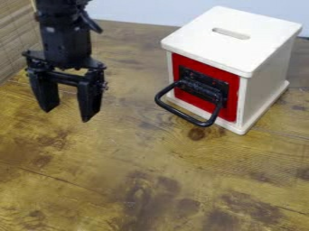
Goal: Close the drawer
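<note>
Claw hanging wide, drawer front off to its side

Black claw (68, 106) hanging above the table, two blunt dark fingers pointing down, spread wide, a gap showing between them. Holding nothing, touching nothing visible. Drawer (212, 86) sitting well apart from it, toward the picture's right: flat red square face, black inset, fixed within the box. Handle (182, 110), a black rounded loop, jutting out toward the claw's side and sloping downward. Box (256, 47) standing upright around the drawer, cream-white, smooth-faced, cube-like, its top bearing a rounded slot (230, 33). Table (115, 176) spreading under claw and box, brown wood-look surface, streaky grain, dark knots, one round dark spot showing just below the handle. Inset showing small raised detail, too blurred for making out; no writing reading clearly.
</note>
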Robot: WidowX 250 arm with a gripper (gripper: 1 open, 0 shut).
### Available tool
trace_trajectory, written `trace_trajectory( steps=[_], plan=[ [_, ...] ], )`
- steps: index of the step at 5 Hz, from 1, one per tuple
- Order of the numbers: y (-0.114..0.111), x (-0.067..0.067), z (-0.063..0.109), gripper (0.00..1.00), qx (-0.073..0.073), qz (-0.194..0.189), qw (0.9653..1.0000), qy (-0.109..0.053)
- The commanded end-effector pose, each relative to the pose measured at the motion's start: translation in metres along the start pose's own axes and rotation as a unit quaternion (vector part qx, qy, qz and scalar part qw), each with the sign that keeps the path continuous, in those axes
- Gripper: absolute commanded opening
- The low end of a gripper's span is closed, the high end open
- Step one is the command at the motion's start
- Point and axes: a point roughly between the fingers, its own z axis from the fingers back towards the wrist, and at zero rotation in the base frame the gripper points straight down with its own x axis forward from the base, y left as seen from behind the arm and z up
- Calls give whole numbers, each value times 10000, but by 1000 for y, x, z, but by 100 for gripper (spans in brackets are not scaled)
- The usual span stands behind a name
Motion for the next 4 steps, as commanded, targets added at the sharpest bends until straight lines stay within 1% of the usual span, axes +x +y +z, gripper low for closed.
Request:
trace_trajectory(
  steps=[1,2,3,4],
  plan=[
    [21,1,21,100,13,116,9987,-488],
    [25,8,14,100,126,132,9988,-451],
    [15,12,8,100,163,399,9984,-370],
    [3,16,6,100,192,581,9976,-322]
  ],
)
